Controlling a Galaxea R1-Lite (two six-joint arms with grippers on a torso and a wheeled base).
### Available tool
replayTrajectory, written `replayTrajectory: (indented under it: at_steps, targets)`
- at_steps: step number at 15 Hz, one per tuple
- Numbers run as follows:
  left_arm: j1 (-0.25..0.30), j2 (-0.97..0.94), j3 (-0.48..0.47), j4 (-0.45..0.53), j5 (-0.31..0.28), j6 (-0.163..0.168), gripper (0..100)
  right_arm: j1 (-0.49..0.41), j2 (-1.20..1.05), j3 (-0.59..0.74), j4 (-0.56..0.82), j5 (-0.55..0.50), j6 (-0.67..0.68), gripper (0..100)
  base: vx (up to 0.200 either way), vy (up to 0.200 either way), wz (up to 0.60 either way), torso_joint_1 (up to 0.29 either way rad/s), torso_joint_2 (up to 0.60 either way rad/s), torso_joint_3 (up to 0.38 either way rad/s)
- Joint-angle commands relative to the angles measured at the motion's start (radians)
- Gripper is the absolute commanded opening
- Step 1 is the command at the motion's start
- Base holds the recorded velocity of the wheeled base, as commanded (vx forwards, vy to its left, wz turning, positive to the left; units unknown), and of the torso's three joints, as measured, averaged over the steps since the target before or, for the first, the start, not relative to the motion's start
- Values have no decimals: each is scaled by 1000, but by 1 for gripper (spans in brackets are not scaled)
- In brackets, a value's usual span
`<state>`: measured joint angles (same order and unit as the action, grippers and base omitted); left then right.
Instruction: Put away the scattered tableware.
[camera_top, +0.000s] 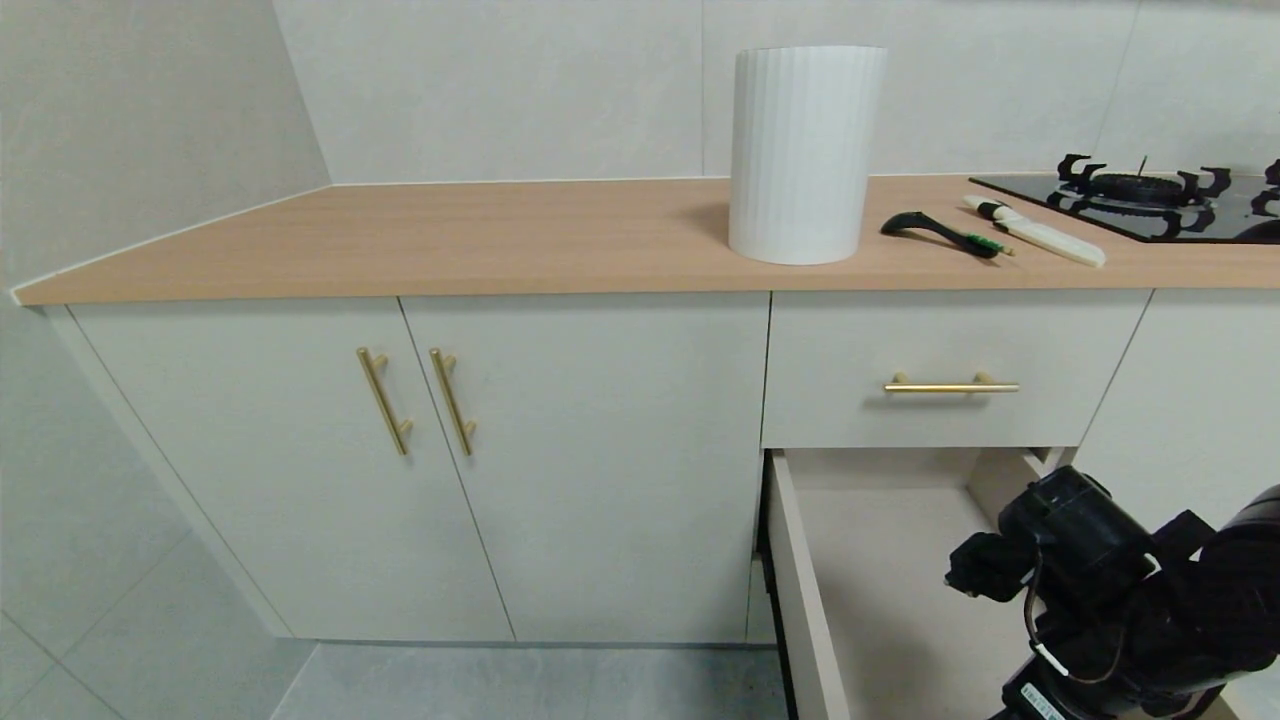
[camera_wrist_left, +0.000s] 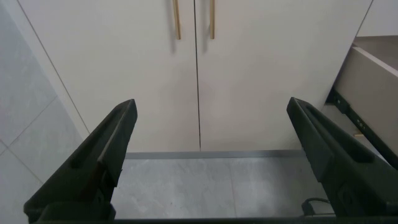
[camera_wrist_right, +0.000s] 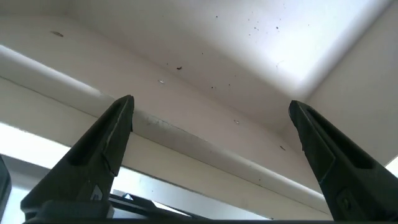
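Left gripper (camera_wrist_left: 210, 163): fingers wide apart, nothing between them. It sits low, facing the double cabinet doors (camera_wrist_left: 249, 74), with the tiled floor (camera_wrist_left: 205, 183) below.

Right gripper (camera_wrist_right: 210, 158): fingers also spread, holding nothing, aimed at pale panels with dark specks. In the head view the right arm (camera_top: 1120, 590) hangs over the pulled-out lower drawer (camera_top: 797, 570), at the drawer's near right part.

Lower drawer is open. The upper drawer (camera_top: 850, 340) directly above it is shut, with a brass bar handle (camera_top: 951, 386). To their left, both cabinet doors are shut, with two brass handles (camera_top: 385, 402) side by side at the centre seam.

The wooden countertop (camera_top: 450, 235) sits above the cabinets. A tall white ribbed canister (camera_top: 803, 155) stands upright on it, above the upper drawer's left end.

Tableware is on the countertop right of the canister: a black utensil (camera_top: 938, 232) with a green end, and just beside it a white utensil (camera_top: 1040, 234). Both lie flat. Cannot tell if they touch.

Black gas hob (camera_top: 1150, 205) is farther right, behind the white utensil. A tiled wall (camera_top: 500, 90) backs the counter.
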<state>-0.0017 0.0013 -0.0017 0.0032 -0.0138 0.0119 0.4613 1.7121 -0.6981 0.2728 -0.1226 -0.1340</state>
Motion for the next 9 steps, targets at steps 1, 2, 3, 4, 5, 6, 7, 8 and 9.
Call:
replayTrajectory:
  at_steps: [1, 2, 3, 4, 5, 6, 7, 8, 9]
  targets:
    - [0, 0, 0, 0, 0, 0, 100, 4, -2, -3, 3, 4, -1, 100, 0, 0, 0, 0, 0, 0]
    - [0, 0, 0, 0, 0, 0, 100, 0, 1, -26, 3, 4, 5, 100, 0, 0, 0, 0, 0, 0]
    - [0, 0, 0, 0, 0, 0, 100, -18, 0, -46, 2, 4, 14, 100, 0, 0, 0, 0, 0, 0]
    - [0, 0, 0, 0, 0, 0, 100, -38, 1, -72, -14, 8, 44, 100, 0, 0, 0, 0, 0, 0]
    - [0, 0, 0, 0, 0, 0, 100, -47, 4, -80, -27, 8, 63, 100, 0, 0, 0, 0, 0, 0]
    - [0, 0, 0, 0, 0, 0, 100, -67, 7, -92, -73, 8, 108, 100, 0, 0, 0, 0, 0, 0]
    - [0, 0, 0, 0, 0, 0, 100, -93, 6, -93, -138, 4, 139, 100, 0, 0, 0, 0, 0, 0]
    - [0, 0, 0, 0, 0, 0, 100, -110, 3, -92, -172, 4, 142, 100, 0, 0, 0, 0, 0, 0]
    - [0, 0, 0, 0, 0, 0, 100, -125, -2, -90, -198, 4, 142, 100, 0, 0, 0, 0, 0, 0]
